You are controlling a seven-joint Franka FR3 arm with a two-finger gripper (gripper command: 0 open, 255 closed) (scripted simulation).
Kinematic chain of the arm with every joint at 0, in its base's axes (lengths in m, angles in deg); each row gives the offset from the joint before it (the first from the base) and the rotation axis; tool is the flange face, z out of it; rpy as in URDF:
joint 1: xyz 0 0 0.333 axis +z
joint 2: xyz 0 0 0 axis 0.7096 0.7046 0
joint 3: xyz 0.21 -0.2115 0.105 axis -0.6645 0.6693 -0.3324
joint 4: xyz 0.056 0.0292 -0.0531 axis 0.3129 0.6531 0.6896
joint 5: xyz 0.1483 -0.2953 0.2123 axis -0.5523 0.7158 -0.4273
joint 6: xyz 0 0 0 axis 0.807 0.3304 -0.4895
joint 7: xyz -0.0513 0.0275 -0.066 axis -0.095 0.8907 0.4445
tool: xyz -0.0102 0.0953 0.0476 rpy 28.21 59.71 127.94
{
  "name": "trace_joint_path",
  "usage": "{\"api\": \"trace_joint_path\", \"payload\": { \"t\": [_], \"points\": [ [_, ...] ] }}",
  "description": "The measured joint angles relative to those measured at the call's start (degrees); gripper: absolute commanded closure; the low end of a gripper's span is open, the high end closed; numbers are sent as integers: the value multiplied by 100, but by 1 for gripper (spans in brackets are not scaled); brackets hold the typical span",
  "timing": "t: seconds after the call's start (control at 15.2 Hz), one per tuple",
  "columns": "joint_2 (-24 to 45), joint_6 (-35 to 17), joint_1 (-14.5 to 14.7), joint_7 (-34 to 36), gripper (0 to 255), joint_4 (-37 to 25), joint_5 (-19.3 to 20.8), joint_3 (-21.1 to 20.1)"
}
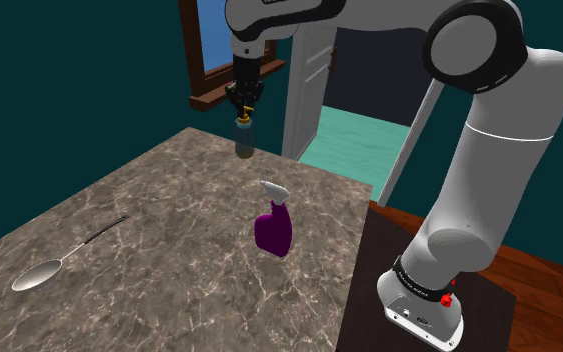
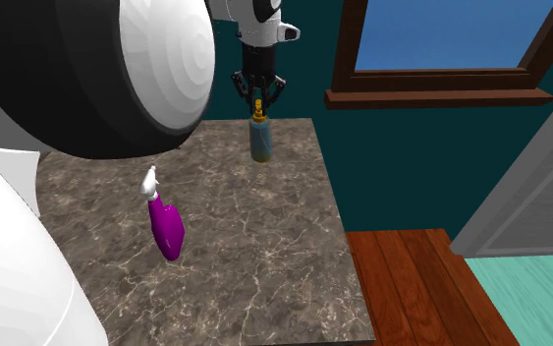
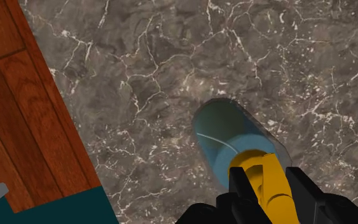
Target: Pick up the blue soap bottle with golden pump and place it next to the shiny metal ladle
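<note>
The soap bottle point(image 1: 245, 140) has a blue-grey body and a golden pump, and it is held upright in the air above the marble table, near the far edge. My gripper point(image 1: 245, 103) comes straight down on it from above. In the wrist view the two black fingers point(image 3: 242, 184) press on both sides of the golden pump, with the bottle's body point(image 3: 234, 137) below them. In the second exterior view the bottle point(image 2: 261, 143) hangs under the gripper point(image 2: 258, 98); its base does not touch the table. The shiny metal ladle point(image 1: 54, 262) lies flat at the shoulder view's lower left, far from the bottle.
A purple spray bottle point(image 1: 274, 230) with a white trigger stands mid-table between the soap bottle and the stand, also seen as spray bottle point(image 2: 168, 228). A wood-framed window point(image 2: 441, 44) is behind the table. An open white door point(image 1: 314, 70) and wooden floor point(image 2: 412, 285) lie beyond the table edge.
</note>
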Motion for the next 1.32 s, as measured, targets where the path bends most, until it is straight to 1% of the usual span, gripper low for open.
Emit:
{"api": "trace_joint_path", "payload": {
  "t": [0.26,0.73,1.32],
  "points": [
    [-46,289,0,20,255,-245,5,0],
    [16,839,-1,53,255,-855,10,0],
    [235,1644,-6,101,255,-1882,11,-1]
  ]
}}
